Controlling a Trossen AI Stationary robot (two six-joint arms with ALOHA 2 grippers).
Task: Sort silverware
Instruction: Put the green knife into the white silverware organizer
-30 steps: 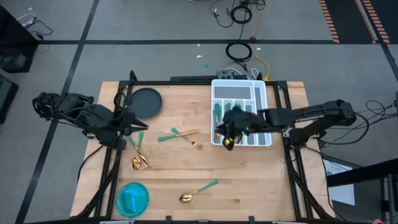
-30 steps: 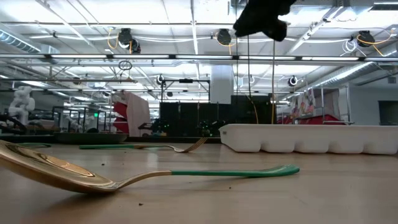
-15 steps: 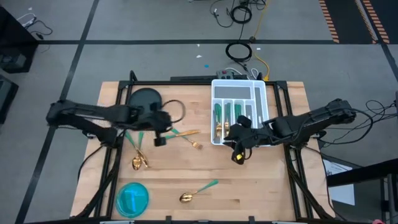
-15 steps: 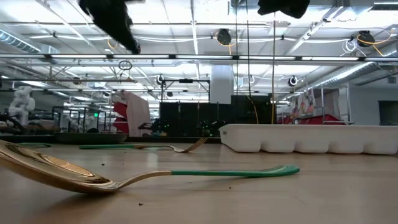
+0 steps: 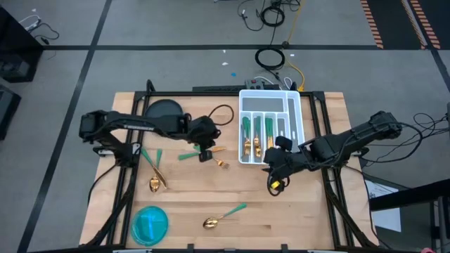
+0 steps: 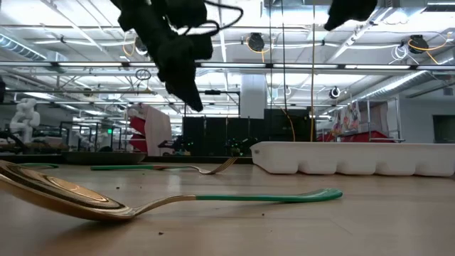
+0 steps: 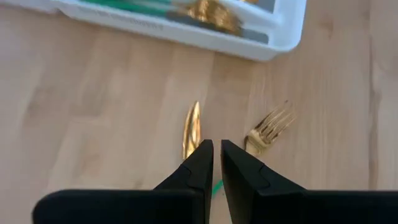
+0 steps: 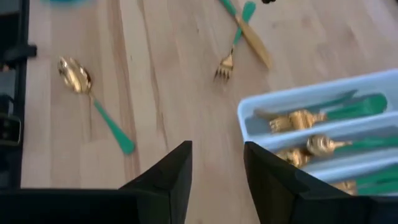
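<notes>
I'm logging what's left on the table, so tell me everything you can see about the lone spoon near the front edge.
The spoon has a shiny gold bowl and a slim green handle, metal by its look. It lies flat on the wooden table, alone near the front edge, bowl toward the blue dish, handle angled toward the tray. In the low view its bowl looms large in front. Nothing touches it; both grippers are elsewhere.

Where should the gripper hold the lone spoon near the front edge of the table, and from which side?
Grip the spoon at mid-handle, on the slim green part, from straight above. It lies flat with bare wood around it, and its gold bowl looks too rounded to pinch well.
</notes>
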